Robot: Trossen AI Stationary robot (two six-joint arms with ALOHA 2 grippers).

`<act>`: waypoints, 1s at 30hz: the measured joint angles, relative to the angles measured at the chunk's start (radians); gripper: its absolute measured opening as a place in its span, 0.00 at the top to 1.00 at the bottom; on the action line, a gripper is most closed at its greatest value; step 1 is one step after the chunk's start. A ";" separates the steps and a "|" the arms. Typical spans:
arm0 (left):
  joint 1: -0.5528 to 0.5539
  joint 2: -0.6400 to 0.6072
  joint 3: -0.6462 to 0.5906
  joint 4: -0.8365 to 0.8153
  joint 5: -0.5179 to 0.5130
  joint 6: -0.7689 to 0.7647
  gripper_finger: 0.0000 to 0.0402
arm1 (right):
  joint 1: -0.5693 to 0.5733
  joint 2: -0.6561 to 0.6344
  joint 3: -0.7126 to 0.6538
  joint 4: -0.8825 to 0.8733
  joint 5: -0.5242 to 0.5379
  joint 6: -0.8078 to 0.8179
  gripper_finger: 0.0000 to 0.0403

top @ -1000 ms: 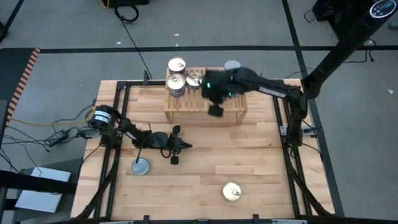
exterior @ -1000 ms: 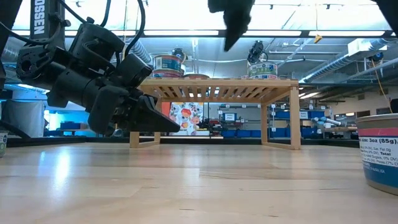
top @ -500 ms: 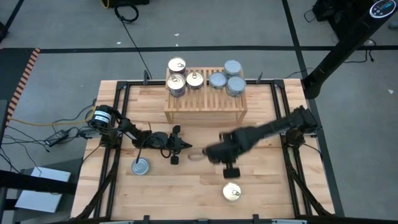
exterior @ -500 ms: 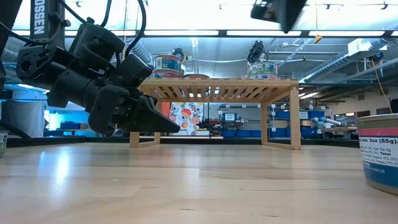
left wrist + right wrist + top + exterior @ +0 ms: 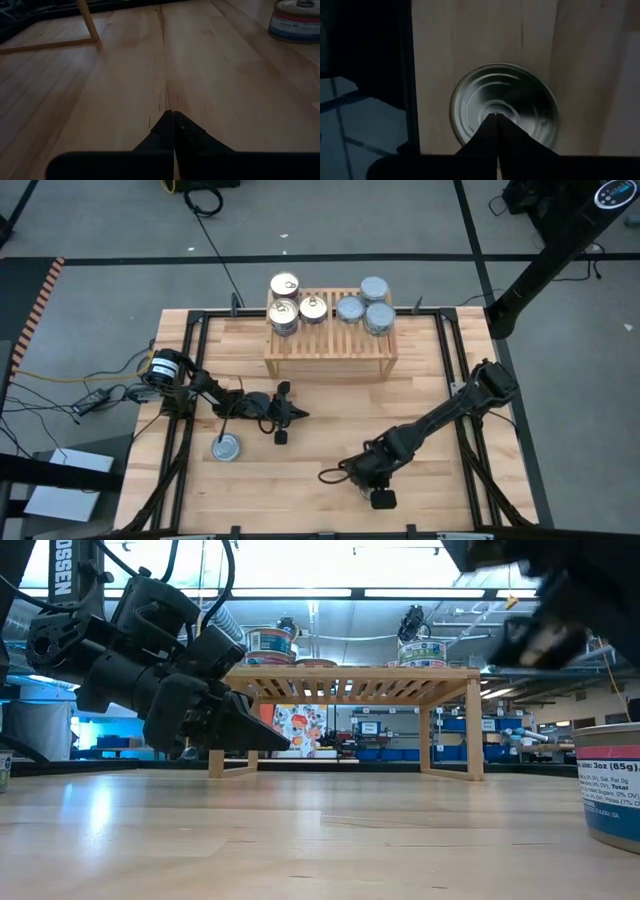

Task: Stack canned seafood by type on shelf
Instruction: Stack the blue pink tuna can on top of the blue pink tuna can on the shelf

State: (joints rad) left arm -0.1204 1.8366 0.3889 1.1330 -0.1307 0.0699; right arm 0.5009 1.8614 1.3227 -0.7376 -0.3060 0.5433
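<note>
Dark right arm stretched low, fingers pressed together above tin | left fingers together, resting mid-table.

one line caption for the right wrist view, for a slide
Shut right gripper poised directly above a round tin on the tabletop.

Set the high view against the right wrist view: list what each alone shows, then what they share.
High view only: the shelf carrying gold-topped tins and silver-topped tins, the left gripper waiting mid-table, and a silver-topped tin beside it. Right wrist view only: a tin's round top directly under the right gripper, close to the table edge. Both: the right gripper, shut, over the table's near side.
</note>
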 joint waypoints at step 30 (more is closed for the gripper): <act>-0.013 0.000 0.035 -0.006 0.188 0.000 1.00 | -0.071 -0.003 -0.082 0.106 0.257 -0.063 0.99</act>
State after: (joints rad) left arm -0.1337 1.8366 0.4240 1.1267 0.0574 0.0704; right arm 0.4298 1.8587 1.2407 -0.6316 -0.0491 0.4803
